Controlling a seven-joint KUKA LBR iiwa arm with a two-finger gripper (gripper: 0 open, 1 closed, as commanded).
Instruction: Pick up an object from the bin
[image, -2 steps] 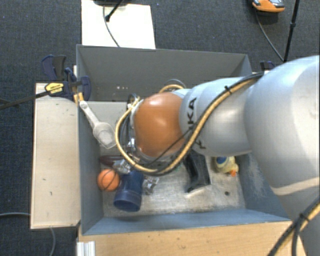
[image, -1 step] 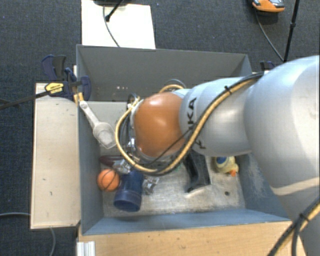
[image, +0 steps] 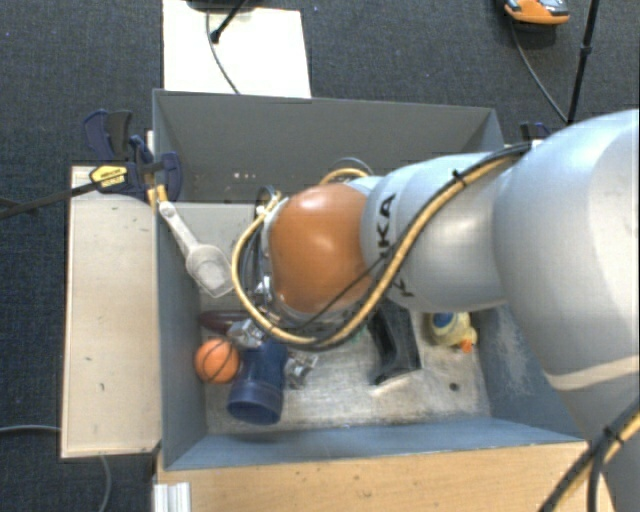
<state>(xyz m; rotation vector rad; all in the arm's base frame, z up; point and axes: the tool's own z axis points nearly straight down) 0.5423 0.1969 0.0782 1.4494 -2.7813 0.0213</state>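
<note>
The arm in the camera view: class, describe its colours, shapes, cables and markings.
The arm is thick, rounded and silver-grey, with black KUKA lettering near its wrist. A glossy orange dome-shaped cover caps the wrist. Tan and black cables run along the casing and loop around the cover.

Arm (image: 470, 240) reaches leftward; gripper (image: 287, 357) hangs low beneath orange cover (image: 315, 245).

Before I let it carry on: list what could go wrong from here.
The orange wrist cover hides whatever lies under it, so a grasp there cannot be checked.
The blue cup and small orange ball lie side by side near the wrist; lifting one may knock the other away.
</note>
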